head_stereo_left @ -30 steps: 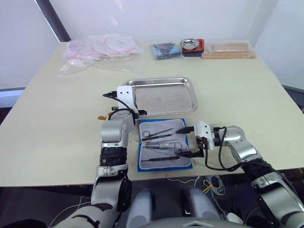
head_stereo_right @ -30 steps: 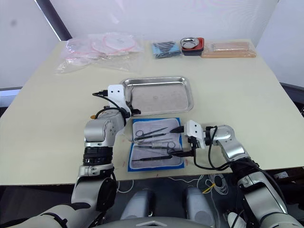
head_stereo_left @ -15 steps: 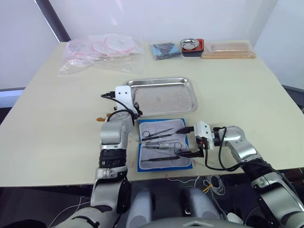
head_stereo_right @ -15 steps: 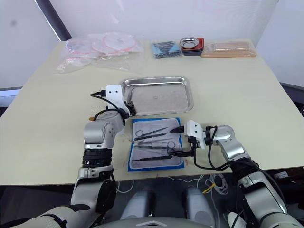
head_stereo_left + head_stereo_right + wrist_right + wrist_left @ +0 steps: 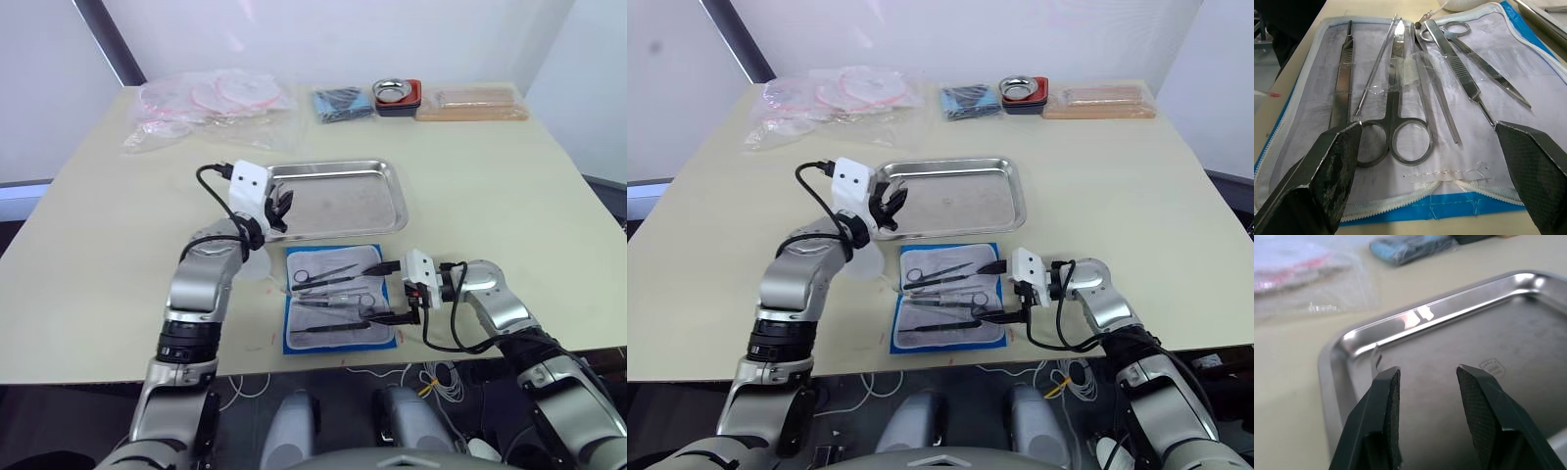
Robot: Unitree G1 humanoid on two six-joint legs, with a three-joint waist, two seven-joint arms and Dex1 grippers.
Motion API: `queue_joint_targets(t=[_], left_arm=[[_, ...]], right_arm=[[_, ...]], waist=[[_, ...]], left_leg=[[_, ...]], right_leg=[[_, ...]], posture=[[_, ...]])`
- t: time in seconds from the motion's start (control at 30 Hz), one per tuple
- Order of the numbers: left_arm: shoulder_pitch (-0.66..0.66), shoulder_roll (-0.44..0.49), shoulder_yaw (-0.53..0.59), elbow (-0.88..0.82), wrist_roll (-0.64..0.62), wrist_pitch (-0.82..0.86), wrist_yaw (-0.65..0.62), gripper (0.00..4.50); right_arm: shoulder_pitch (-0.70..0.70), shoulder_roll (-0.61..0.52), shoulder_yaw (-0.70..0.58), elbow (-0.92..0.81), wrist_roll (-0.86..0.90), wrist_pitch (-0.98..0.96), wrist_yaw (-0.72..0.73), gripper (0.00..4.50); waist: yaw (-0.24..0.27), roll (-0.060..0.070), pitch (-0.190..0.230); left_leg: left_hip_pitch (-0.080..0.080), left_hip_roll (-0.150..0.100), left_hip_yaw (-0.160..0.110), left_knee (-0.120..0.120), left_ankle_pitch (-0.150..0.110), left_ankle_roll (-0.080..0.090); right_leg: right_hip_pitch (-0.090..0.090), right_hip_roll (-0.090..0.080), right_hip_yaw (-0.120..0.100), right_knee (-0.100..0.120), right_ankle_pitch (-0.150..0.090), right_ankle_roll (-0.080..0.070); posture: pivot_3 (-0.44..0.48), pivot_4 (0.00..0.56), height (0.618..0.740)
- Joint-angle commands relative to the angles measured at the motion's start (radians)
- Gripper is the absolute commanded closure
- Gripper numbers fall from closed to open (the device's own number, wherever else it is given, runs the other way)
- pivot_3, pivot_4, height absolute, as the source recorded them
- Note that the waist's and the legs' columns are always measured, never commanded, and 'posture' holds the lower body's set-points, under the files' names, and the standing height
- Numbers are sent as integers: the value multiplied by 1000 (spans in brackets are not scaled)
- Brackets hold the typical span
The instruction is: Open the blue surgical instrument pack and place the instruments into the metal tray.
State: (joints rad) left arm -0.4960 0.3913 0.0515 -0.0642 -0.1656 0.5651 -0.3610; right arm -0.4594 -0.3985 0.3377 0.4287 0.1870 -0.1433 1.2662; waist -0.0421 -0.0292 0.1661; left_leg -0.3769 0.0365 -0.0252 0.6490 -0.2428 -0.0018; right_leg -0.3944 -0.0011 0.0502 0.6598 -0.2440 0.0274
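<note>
The blue surgical instrument pack (image 5: 339,344) lies open on the table in front of the metal tray (image 5: 333,167), white lining up. Several silver instruments (image 5: 1400,88), scissors and forceps among them, lie side by side in its clear sleeves. My right gripper (image 5: 377,291) stands open at the pack's right edge, its fingers (image 5: 1332,166) spread wide over the lining with nothing between them. My left gripper (image 5: 278,208) hovers open over the tray's left end. In the left wrist view a thin silver tip (image 5: 1375,361) lies in the tray's corner just beyond one finger (image 5: 1386,401).
Along the far edge of the table lie clear plastic bags (image 5: 211,103), a dark blue cloth bundle (image 5: 342,103), a small metal bowl in a red-black dish (image 5: 396,95) and a tan flat pack (image 5: 470,103). A pale wrapper (image 5: 257,264) sits left of the pack.
My left arm has swung out to the left and its gripper has moved from the tray's front edge, by the pack, up over the tray's left end. The right gripper has stayed put.
</note>
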Motion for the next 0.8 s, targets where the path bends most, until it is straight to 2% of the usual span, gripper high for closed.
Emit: queue_joint_targets(t=[0.03,0.1,0.23,0.53,0.63,0.67,0.8], left_arm=[[15,39,31,-34,-54,-123,-121,2572],[31,69,28,-36,-65,-154,-176,2572],[83,140,74,-83,-223,-143,-391,2572],[229,319,52,-96,-253,-263,-691,2572],[278,366,62,-108,-265,-349,-806,1816],[292,382,65,-115,-279,-361,-844,1304],[329,451,79,-103,-282,-416,-945,61]], right_arm=[[63,-19,44,88,-88,36,-19,0],[67,-15,40,88,-84,33,-23,0],[59,-7,41,101,-86,31,-24,0],[77,-22,37,65,-84,46,-21,0],[80,-22,36,58,-82,50,-19,0],[82,-22,36,56,-81,51,-17,0],[91,-20,38,45,-79,53,-14,0]], waist=[[-1,0,0],[-2,0,0],[-2,0,0],[-1,1,1],[0,1,1],[1,1,1],[0,1,1]], left_leg=[[0,0,0,0,0,0],[0,0,1,0,0,0],[0,1,0,-1,0,0],[-1,3,0,-2,0,0],[-2,4,-1,-2,0,0],[-1,4,-1,-3,0,0],[-1,4,-1,-6,0,0]], right_leg=[[0,0,0,0,0,0],[0,0,0,-1,0,0],[0,0,0,-1,0,0],[-3,-1,1,-1,0,-1],[-4,-2,2,-2,-1,-1],[-4,-3,3,-3,-1,-1],[-4,-10,2,-4,-1,-1]], posture=[[0,150,740],[0,150,740],[0,150,740],[0,150,740],[0,150,740],[0,150,740],[0,150,740]])
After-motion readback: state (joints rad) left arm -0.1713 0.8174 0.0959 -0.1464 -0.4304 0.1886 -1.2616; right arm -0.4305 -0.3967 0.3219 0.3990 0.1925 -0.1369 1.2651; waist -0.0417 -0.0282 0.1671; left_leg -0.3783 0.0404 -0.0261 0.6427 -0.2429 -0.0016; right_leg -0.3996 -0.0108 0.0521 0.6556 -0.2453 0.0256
